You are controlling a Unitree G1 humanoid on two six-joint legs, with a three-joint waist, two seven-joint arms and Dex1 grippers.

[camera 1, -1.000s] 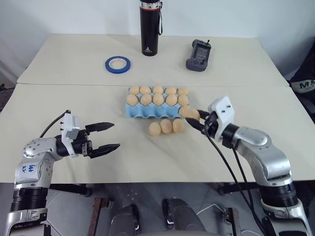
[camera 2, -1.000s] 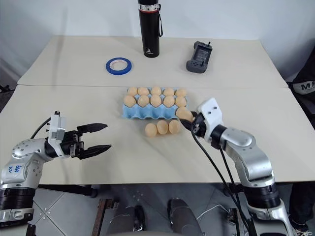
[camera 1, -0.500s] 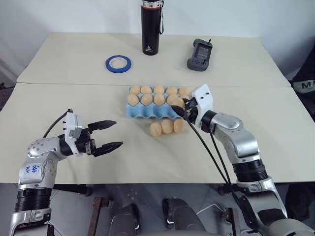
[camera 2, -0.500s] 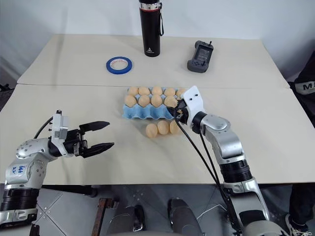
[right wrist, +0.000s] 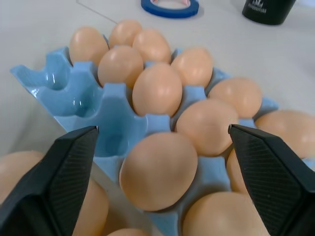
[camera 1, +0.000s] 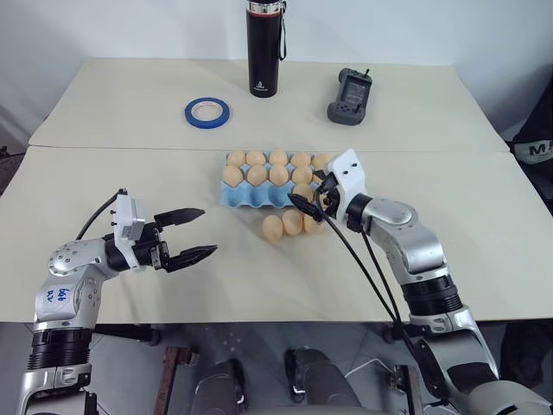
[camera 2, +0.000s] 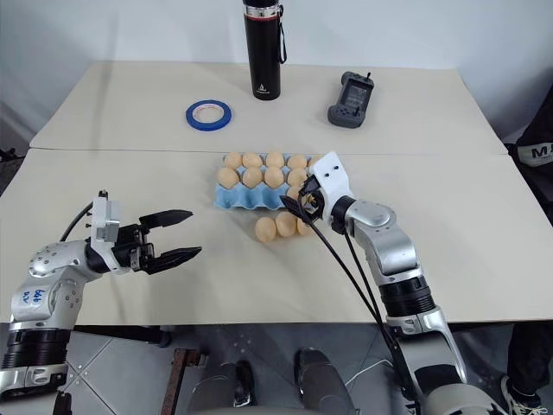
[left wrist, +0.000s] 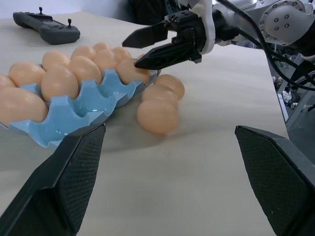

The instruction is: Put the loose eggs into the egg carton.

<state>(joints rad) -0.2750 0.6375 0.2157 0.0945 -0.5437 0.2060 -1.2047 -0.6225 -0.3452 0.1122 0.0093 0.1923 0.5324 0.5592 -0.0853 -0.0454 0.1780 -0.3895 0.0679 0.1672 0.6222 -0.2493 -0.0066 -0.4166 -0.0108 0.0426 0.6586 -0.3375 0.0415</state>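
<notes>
The light blue egg carton (camera 1: 246,197) lies mid-table with two back rows full of tan eggs. Three loose eggs (camera 1: 293,223) lie in a row on the table just in front of its near right part. My right gripper (camera 1: 302,201) hovers open over the carton's near right corner. In the right wrist view an egg (right wrist: 158,169) rests in a near-row cup between the spread fingers (right wrist: 54,182), touched by neither. My left gripper (camera 1: 194,233) stands open and empty over the table, well to the left of the carton, pointing toward it.
At the back of the table stand a black bottle (camera 1: 264,47), a blue tape roll (camera 1: 207,111) and a dark handheld controller (camera 1: 349,96). A seam (camera 1: 130,149) runs across between two tabletops. Near-left cups (right wrist: 74,98) of the carton hold nothing.
My right gripper carried an egg from the right to the carton's near right corner and then opened, leaving it in a near-row cup. The left arm has stayed still.
</notes>
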